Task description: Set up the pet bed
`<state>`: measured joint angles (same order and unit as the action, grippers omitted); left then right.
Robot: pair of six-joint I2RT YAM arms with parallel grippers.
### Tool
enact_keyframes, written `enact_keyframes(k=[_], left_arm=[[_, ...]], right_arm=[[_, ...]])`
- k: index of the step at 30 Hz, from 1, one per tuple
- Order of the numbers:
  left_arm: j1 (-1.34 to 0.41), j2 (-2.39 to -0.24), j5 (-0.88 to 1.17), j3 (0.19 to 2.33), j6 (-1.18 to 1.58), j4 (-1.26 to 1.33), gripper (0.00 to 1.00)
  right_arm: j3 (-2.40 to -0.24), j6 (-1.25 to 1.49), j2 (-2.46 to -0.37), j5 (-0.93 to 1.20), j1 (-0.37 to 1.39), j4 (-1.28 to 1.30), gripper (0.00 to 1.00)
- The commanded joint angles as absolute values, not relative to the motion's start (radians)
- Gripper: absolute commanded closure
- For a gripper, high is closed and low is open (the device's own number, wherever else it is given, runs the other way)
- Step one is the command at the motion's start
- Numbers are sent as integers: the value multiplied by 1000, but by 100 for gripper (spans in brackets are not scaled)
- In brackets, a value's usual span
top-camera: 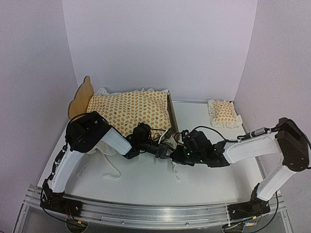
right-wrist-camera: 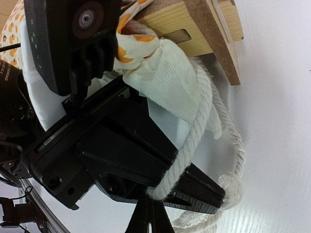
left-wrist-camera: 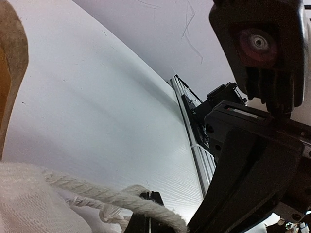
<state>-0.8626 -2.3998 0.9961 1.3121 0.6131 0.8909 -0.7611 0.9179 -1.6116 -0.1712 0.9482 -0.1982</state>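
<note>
The pet bed (top-camera: 81, 95) stands at the back left, its plywood corner (right-wrist-camera: 204, 29) showing in the right wrist view. An orange-patterned cushion (top-camera: 129, 109) lies in it, and its white ruffle (right-wrist-camera: 165, 73) hangs over the near corner. A white cord (right-wrist-camera: 194, 136) runs from that ruffle. My left gripper (top-camera: 163, 148) is shut, pinching the cord near its knot (right-wrist-camera: 229, 187). My right gripper (right-wrist-camera: 149, 199) is just opening beside the cord's cut end. The two grippers meet tip to tip just in front of the bed. In the left wrist view the cord (left-wrist-camera: 97, 194) crosses the left gripper (left-wrist-camera: 150, 196).
A small matching pillow (top-camera: 223, 114) lies at the back right. More loose white cords (top-camera: 109, 170) trail on the white table (top-camera: 146, 187) in front of the bed. An aluminium rail (top-camera: 146, 211) runs along the near edge. Lilac walls close the back and sides.
</note>
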Motion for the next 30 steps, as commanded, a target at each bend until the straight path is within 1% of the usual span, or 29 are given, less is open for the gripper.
enact_keyframes(k=[1,4,8,11,19,24,27,29,30], left_arm=[[-866,-2413,1007,1304,671,1004,100],[-865,-2419,993,1300,653,991,100],[-865,-2427,986,1302,649,996,100],[-864,-2428,986,1306,640,994,100],[-864,-2440,983,1323,608,965,100],[-864,-2446,980,1331,594,948,100],[-864,-2450,979,1334,584,941,100],[-864,-2451,981,1336,584,941,100],[-863,-2451,980,1337,585,940,100]], right_arm=[[-793,924,-1660,-161,953,-154,95],[-812,921,-1647,-179,953,-89,86],[-830,904,-1633,-187,954,-32,76],[-862,887,-1618,-196,953,57,70],[-969,814,-1586,-193,956,190,65],[-986,818,-1568,-201,959,220,63],[-981,835,-1535,-236,960,240,59],[-969,859,-1496,-276,959,255,59],[-958,880,-1471,-306,959,266,61]])
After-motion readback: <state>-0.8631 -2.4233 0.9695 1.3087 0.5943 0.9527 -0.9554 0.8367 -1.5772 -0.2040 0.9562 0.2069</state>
